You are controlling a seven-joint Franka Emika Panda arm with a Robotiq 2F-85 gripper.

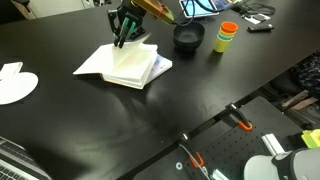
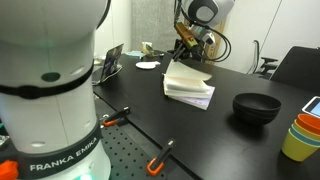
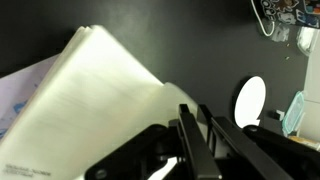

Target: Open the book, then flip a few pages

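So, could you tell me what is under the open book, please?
The book lies open on a pale booklet on the black table, which shows all around it. The booklet beneath sticks out past its pages, showing some blue print.

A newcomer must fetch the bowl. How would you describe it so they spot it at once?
On the black table, find the open book. The bowl sits between it and the stacked coloured cups, touching neither; it is round and black, unlike the bright cups.
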